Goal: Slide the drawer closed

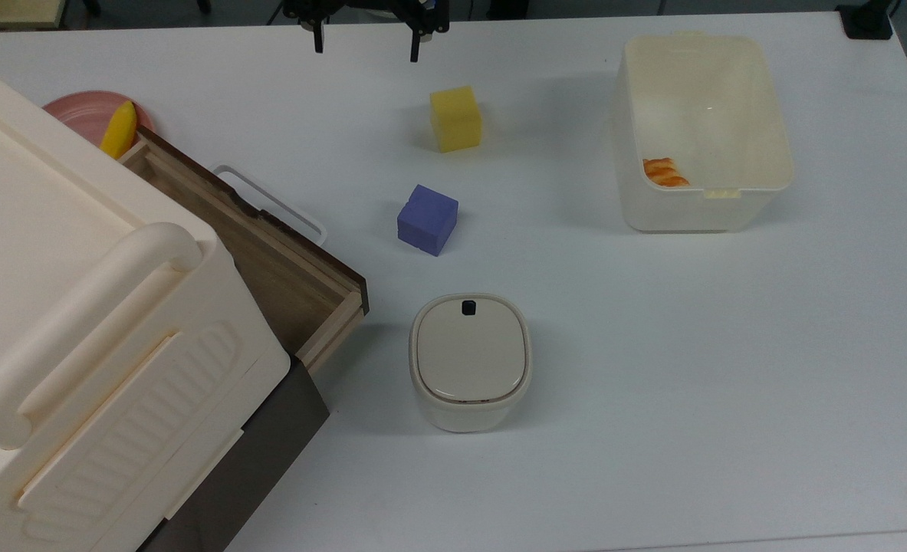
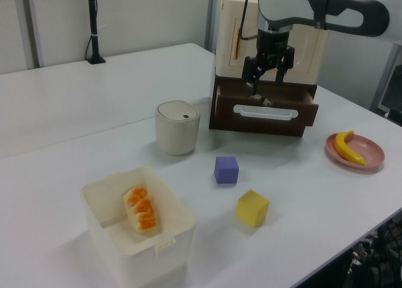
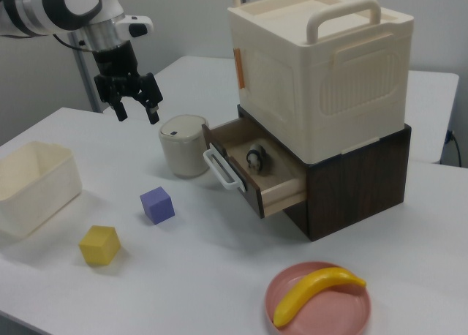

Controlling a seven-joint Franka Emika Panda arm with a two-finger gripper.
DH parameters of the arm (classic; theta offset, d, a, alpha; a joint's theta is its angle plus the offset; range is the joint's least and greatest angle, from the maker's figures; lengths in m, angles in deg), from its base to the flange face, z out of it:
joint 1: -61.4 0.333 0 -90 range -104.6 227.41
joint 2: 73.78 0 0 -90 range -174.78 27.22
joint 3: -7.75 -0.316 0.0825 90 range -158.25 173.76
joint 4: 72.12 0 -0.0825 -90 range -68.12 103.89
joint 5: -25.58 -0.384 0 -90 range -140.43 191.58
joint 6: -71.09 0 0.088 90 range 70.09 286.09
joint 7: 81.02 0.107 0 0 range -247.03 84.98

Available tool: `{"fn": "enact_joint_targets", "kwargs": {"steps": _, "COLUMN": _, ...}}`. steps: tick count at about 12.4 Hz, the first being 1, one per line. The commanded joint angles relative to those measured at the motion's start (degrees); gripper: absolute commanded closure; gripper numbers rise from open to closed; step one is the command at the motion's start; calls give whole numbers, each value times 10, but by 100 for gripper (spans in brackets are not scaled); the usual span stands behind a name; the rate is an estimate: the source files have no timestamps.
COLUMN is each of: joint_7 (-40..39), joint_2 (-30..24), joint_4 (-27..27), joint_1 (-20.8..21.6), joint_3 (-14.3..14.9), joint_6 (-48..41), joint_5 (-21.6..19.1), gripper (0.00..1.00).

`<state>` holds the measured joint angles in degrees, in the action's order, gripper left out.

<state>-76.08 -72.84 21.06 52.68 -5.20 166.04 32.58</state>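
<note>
Fingers spread wide and holding nothing, the gripper (image 3: 135, 104) hangs high over the table's (image 3: 219, 276) far left part in the right view. Further right, the drawer (image 3: 256, 175) juts open from the dark cabinet (image 3: 358, 181), a small round object (image 3: 254, 159) inside.

— Any lettering, labels or numbers you can read from your end?

— None that I can make out. I've checked all three of my camera feeds, and nothing on the table carries readable text, a brand, or a sign.
</note>
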Motion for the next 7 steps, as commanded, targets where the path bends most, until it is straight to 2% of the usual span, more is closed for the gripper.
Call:
{"fn": "enact_joint_targets", "kwargs": {"steps": 1, "joint_7": -6, "joint_2": -9, "joint_4": 2, "joint_1": 21, "joint_3": 20, "joint_6": -7, "joint_5": -1, "gripper": 0}}
{"fn": "enact_joint_targets", "kwargs": {"steps": 3, "joint_7": -5, "joint_2": -8, "joint_4": 2, "joint_1": 105, "joint_3": 104, "joint_6": -7, "joint_5": 0, "gripper": 0}}
{"fn": "enact_joint_targets", "kwargs": {"steps": 4, "joint_7": -5, "joint_2": -8, "joint_4": 2, "joint_1": 110, "joint_3": 113, "joint_6": -7, "joint_5": -1, "gripper": 0}}
{"fn": "enact_joint_targets", "kwargs": {"steps": 7, "joint_7": -10, "joint_2": -6, "joint_4": 2, "joint_1": 105, "joint_3": 113, "joint_6": -6, "joint_5": -1, "gripper": 0}}
